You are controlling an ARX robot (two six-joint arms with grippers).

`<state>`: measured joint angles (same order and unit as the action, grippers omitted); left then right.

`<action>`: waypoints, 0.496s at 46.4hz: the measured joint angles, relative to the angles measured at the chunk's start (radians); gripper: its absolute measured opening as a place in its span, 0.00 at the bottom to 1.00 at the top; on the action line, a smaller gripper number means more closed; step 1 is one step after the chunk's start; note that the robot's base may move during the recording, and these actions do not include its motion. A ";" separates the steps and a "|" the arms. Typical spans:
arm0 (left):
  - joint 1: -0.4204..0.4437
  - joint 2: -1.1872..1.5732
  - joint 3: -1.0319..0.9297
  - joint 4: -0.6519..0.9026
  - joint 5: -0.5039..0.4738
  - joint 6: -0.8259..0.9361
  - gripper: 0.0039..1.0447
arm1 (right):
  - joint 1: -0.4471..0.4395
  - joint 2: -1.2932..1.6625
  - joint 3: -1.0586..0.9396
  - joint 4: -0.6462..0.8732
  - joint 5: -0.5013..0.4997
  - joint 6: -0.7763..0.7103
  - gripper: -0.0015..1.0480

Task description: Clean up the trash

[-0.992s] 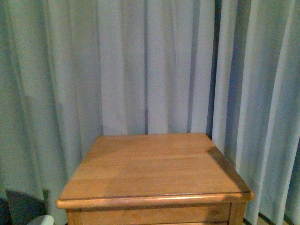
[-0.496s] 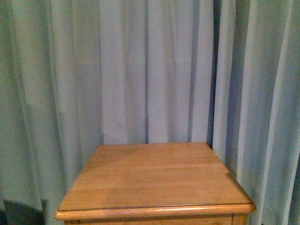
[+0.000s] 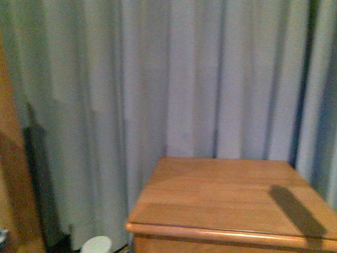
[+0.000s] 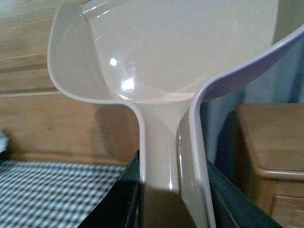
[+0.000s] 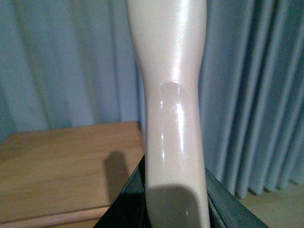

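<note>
Front view: bedside table [image 3: 231, 195], no trash in sight.
Left pincer [image 4: 172, 199]: pinching dustpan [image 4: 156, 57] handle.
Right pincer [image 5: 173, 204]: pinching brush [image 5: 173, 95] handle.
Advice: find trash first; hold both tools firmly.

1. A pale grey-blue curtain [image 3: 184, 79] hangs in folds across the back, slightly blurred.
2. A wooden tabletop [image 3: 210, 195] stands in front of it, with a dark slanted shadow [image 3: 297, 211] on it.
3. A small white round object [image 3: 97, 245] sits below the tabletop's corner.
</note>
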<state>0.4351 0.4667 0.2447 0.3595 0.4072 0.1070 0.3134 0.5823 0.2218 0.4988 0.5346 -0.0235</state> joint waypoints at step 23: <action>0.004 -0.001 -0.003 0.000 -0.008 -0.002 0.26 | 0.003 0.006 -0.002 -0.002 -0.006 0.000 0.18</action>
<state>0.4389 0.4656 0.2420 0.3592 0.3988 0.1051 0.3168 0.5880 0.2203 0.4965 0.5282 -0.0231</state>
